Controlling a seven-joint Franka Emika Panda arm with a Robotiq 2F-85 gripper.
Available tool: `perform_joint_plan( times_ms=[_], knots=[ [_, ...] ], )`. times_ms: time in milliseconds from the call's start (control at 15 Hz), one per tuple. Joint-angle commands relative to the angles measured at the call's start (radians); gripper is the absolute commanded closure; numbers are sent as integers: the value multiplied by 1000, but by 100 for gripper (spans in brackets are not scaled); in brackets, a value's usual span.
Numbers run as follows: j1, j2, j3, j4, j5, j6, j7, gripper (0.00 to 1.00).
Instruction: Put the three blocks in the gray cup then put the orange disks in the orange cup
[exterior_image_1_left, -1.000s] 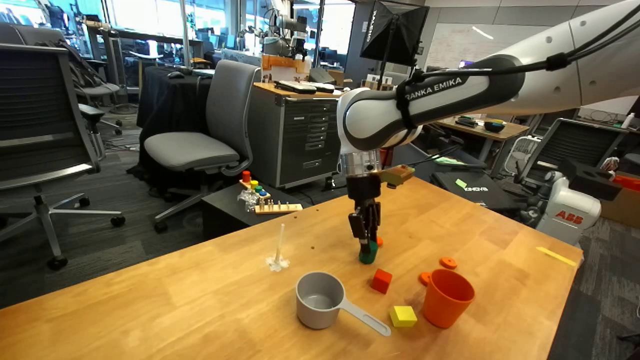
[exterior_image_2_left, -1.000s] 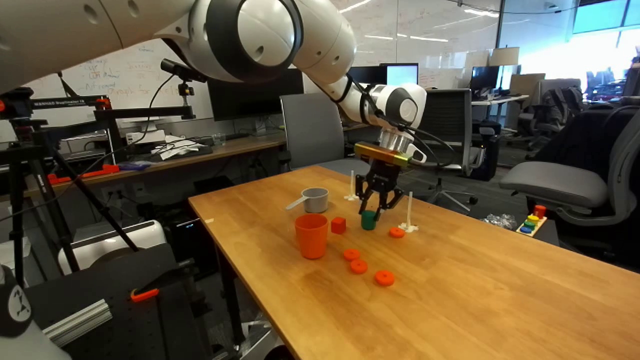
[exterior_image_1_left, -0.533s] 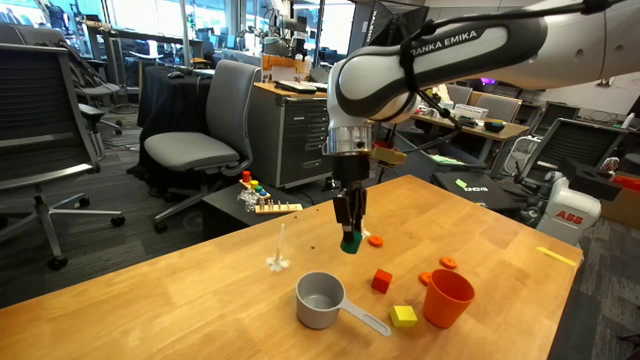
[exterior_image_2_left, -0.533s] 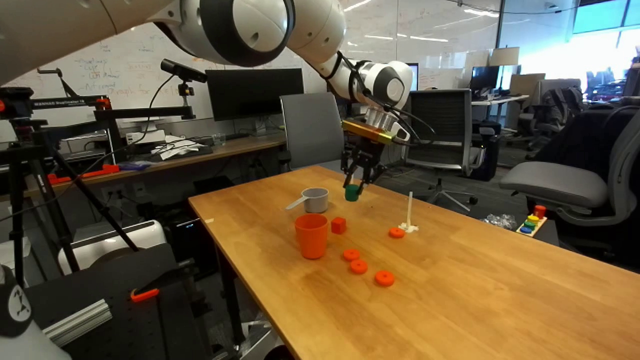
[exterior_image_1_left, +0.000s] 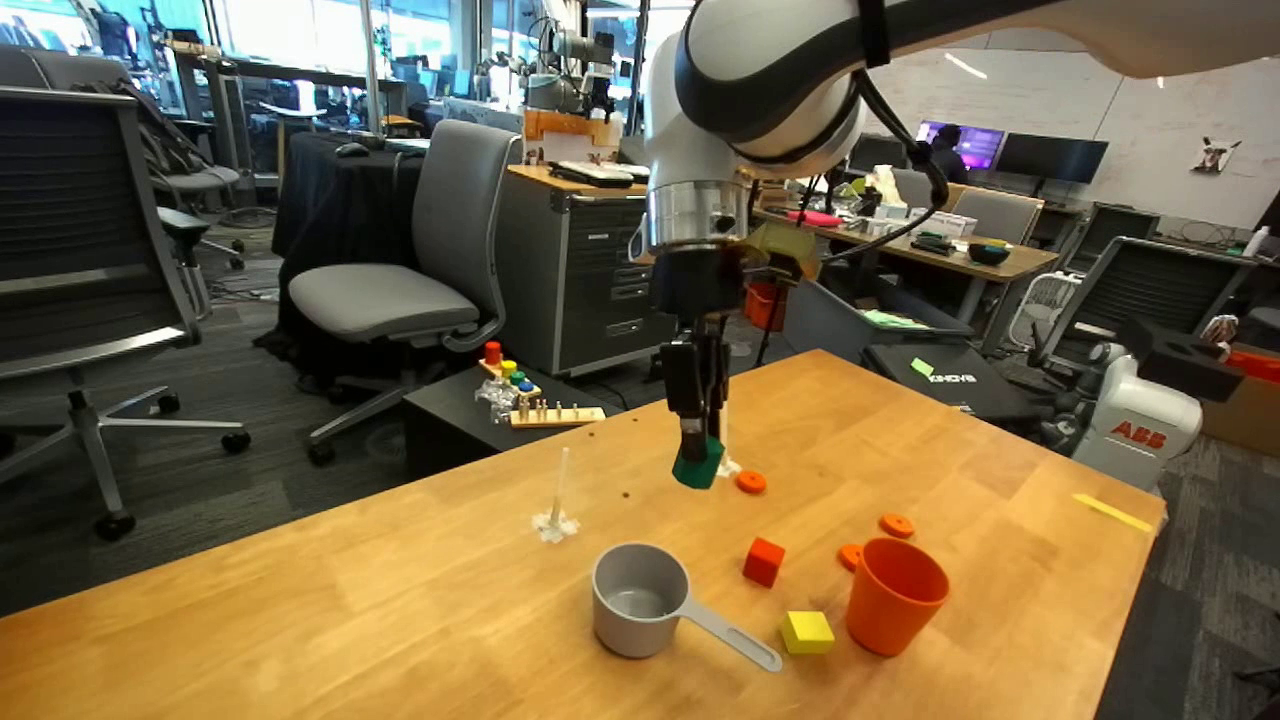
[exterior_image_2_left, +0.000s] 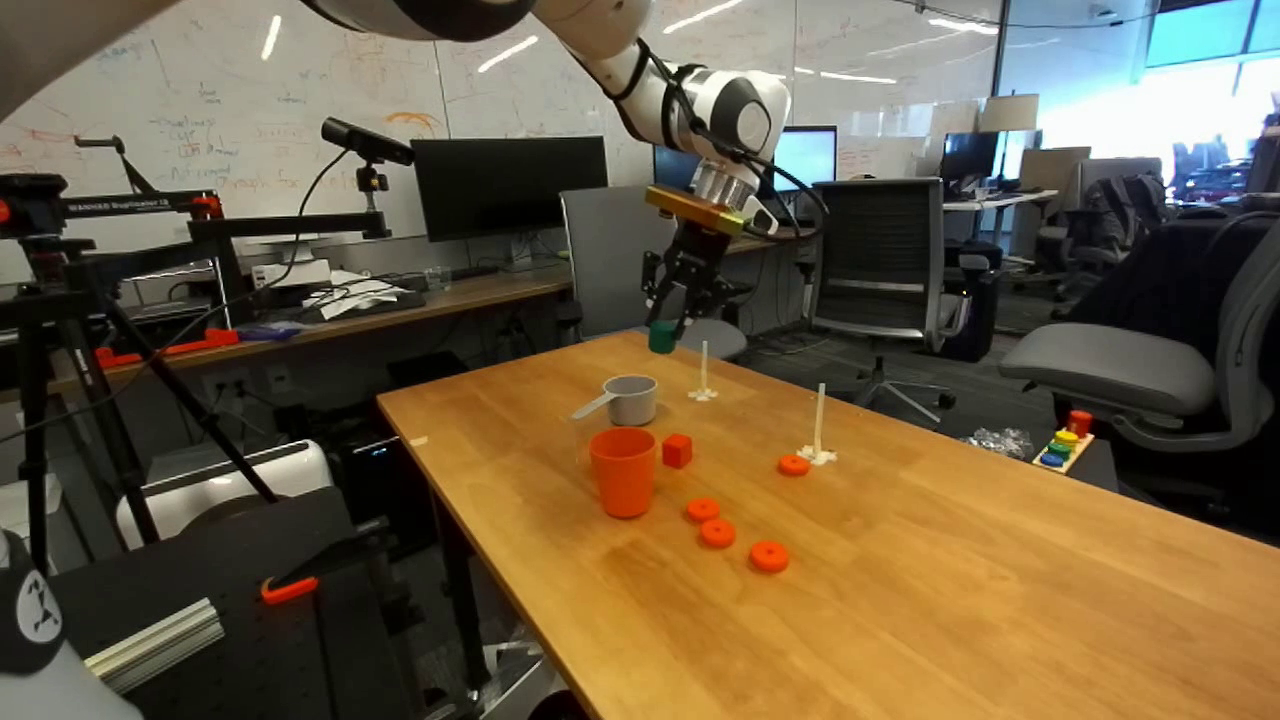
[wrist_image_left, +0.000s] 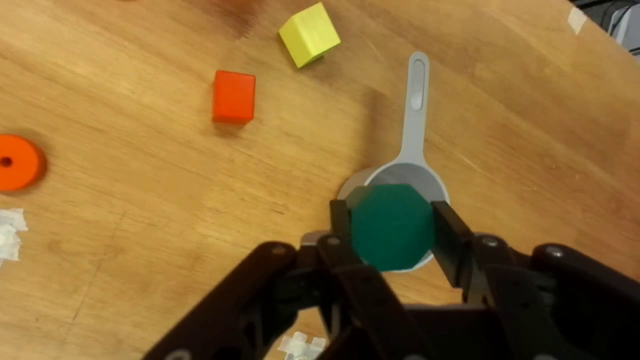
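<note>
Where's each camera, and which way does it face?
Exterior view: off the arm, looking across the table toward drawers; arm and tool visible.
Exterior view: likewise, toward a whiteboard; arm and tool visible.
Wrist view: at the arm's end, looking down on the gray cup; tool visible, holding the green block.
Both exterior views share the orange cup.

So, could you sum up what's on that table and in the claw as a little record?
Claw: gripper closed on the green block, above the wooden table
Loose blocks: red cube and yellow block, both on the table
Gray measuring cup: upright, no block inside yet
Orange cup: upright, its bottom hidden
Orange disks: four, lying flat
Thin pale sticks: two, standing upright
</note>
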Motion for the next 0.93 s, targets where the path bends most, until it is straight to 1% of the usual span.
perform_joint_plan(
  times_ms=[0, 133, 200, 267, 533, 867],
  knots=[
    [-18, -104, 20, -168, 13, 34, -18, 81],
    [-17, -103, 25, -189, 5, 61, -52, 81],
    [10, -105, -11, -192, 28, 73, -76, 81],
    [17, -99, -14, -192, 18, 87, -86, 81],
    [31, -64, -18, -159, 16, 100, -112, 81],
    [52, -19, -20, -102, 11, 83, -121, 81]
  ],
)
